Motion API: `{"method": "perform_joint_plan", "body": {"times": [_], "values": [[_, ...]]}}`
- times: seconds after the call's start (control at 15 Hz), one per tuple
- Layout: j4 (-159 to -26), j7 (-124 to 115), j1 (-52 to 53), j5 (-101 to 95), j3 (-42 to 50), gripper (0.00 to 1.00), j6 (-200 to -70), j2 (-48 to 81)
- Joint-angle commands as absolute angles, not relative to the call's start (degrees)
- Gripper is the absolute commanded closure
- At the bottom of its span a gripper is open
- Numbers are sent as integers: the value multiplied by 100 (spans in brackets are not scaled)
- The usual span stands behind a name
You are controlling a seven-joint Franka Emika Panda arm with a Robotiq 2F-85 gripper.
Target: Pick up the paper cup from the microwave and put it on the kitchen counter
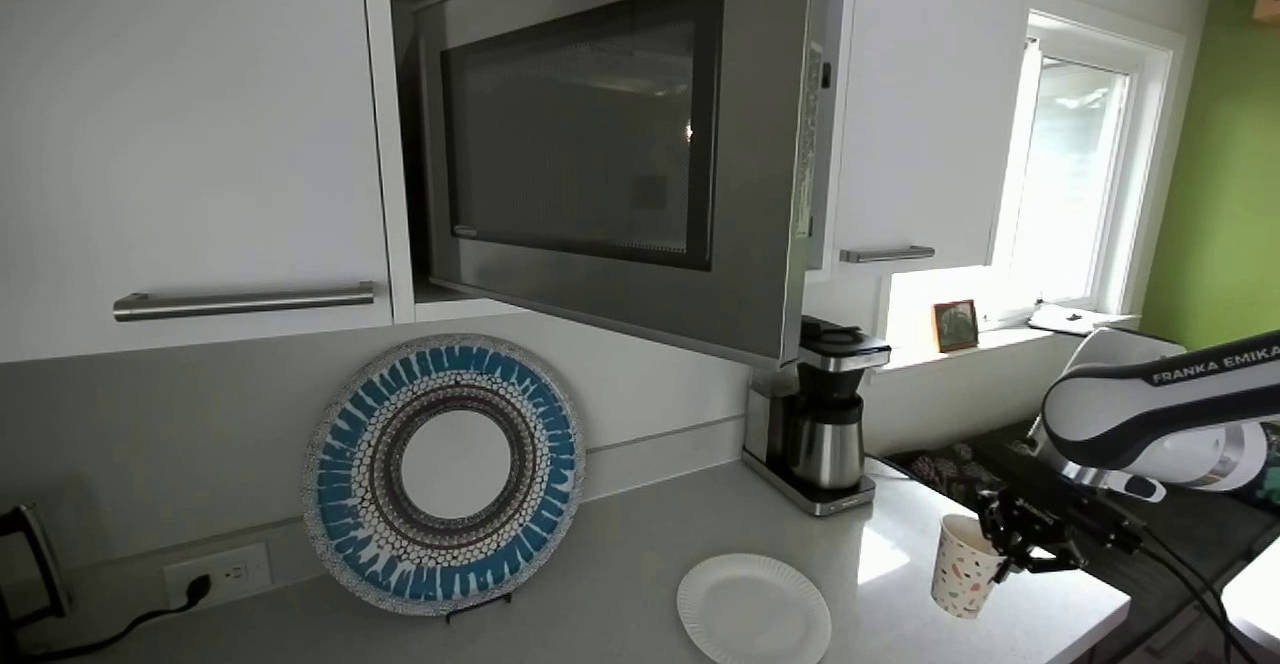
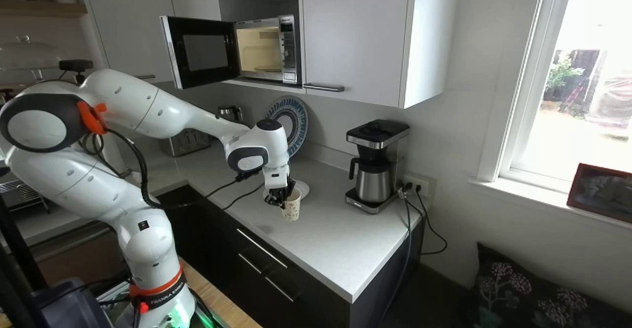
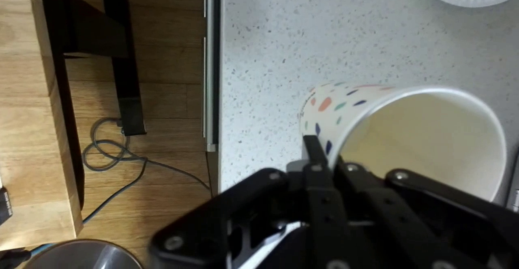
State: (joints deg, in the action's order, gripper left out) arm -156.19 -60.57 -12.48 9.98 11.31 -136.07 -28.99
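Wrist view shows the gripper (image 3: 326, 151) narrow, w/ the wall of the paper cup (image 3: 409, 129) pinched between its fingers: one inside the rim, one outside. This cup is approx. upright, mouth up, over the kitchen counter (image 2: 326, 219), nr the long front edge; if its base touches, I can't tell. The white plate (image 1: 755, 606) lies further from that edge. The coffee maker (image 2: 375, 167) stands nr the back corner of the short end. Abv the back edge, the microwave (image 2: 261, 46) has its door swung out.

Paper cup (image 2: 292, 207) in the hand (image 2: 283, 197)
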Motion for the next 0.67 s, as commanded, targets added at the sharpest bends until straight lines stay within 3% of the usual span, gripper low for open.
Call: {"method": "perform_joint_plan", "body": {"times": [0.0,0.13,0.2,0.33,0.6], "values": [[-15514,-5505,-1302,1307,1101,100,-13853,-2379],[-15478,-5366,-1317,1382,1099,95,-13950,-2199],[-15466,-5342,-1334,1392,1082,72,-13967,-2135],[-15457,-5281,-1353,1418,1064,69,-13951,-2149],[-15417,-5342,-1450,1327,992,41,-13909,-2299]]}}
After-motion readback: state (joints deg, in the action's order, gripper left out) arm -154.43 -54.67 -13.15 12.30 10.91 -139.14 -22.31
